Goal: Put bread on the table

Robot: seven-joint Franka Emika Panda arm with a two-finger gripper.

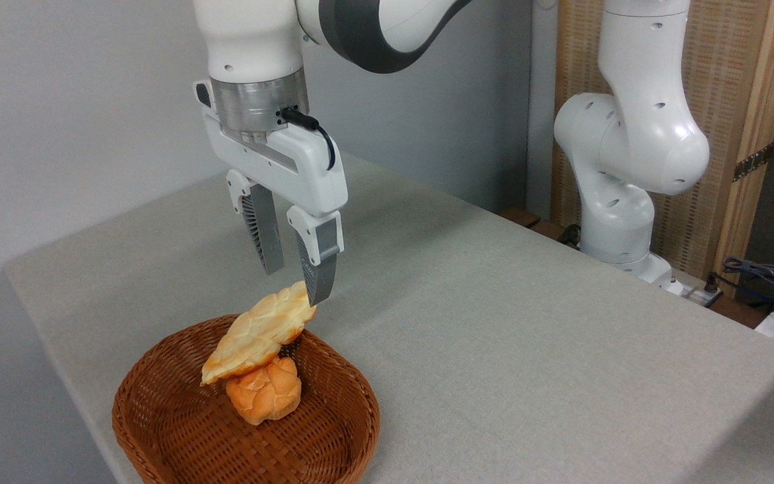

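The claw [295, 282] is hanging with its jaws parted, gripping nothing, its nearer fingertip [320, 290] sitting just at the bread's [261, 333] upper end (contact is too close to call). The bread is leaning tilted across the small round bun [265, 398] inside the wicker basket [179, 430], which is resting on the table [528, 323].

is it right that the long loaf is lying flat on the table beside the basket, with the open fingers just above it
Not quite. The camera view shows the long loaf inside the wicker basket, propped on the round bun, not on the table. The gripper does hang just above it, fingers open.
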